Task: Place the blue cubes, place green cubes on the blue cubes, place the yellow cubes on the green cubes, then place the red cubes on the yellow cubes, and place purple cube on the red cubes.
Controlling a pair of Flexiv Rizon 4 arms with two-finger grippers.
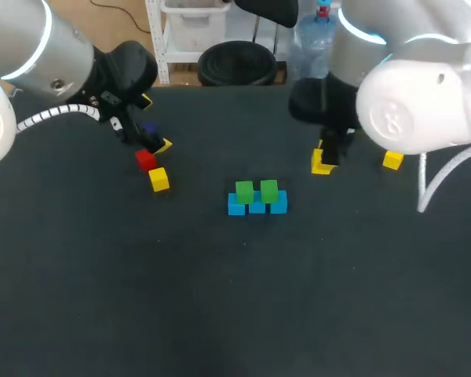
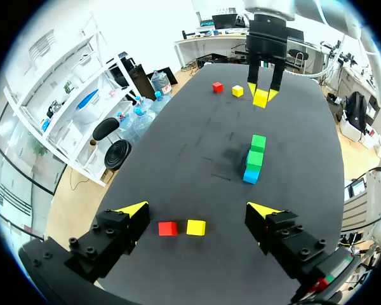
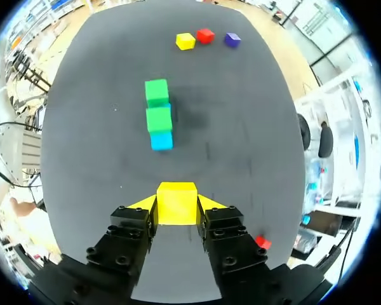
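Cubes dominate the head view: the blue cubes (image 1: 257, 206) sit in a central row with two green cubes (image 1: 244, 191) on top. A red cube (image 1: 145, 159) and a yellow cube (image 1: 158, 179) lie just beside the left gripper (image 1: 155, 123), and a spare yellow cube (image 1: 392, 160) lies near the right gripper (image 1: 323, 161). From the left wrist, the left fingers stand wide apart, gripping nothing, with that red and yellow pair lying between them. From the right wrist, the right fingers clamp a held yellow cube (image 3: 176, 203) from both sides; a purple cube (image 3: 232, 39) lies far ahead, beyond the green cubes.
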